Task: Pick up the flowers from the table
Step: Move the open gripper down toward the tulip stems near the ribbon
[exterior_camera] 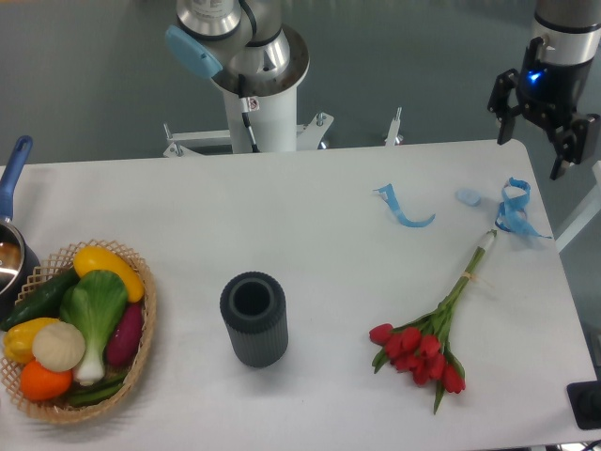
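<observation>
The flowers (427, 346), a bunch of red tulips with long green tied stems, lie flat on the white table (310, 216) at the front right, heads toward the front edge and stem ends pointing to the back right. My gripper (537, 153) hangs at the far right, above the table's back right corner. Its two black fingers are spread apart and hold nothing. It is well above and behind the flowers, apart from them.
Blue ribbon scraps (404, 209) (515, 209) lie behind the flowers near the stem ends. A dark ribbed cylindrical vase (254, 318) stands upright mid-table. A wicker basket of vegetables (75, 329) sits front left, with a pot (11, 254) at the left edge. The arm's base (254, 75) stands behind the table.
</observation>
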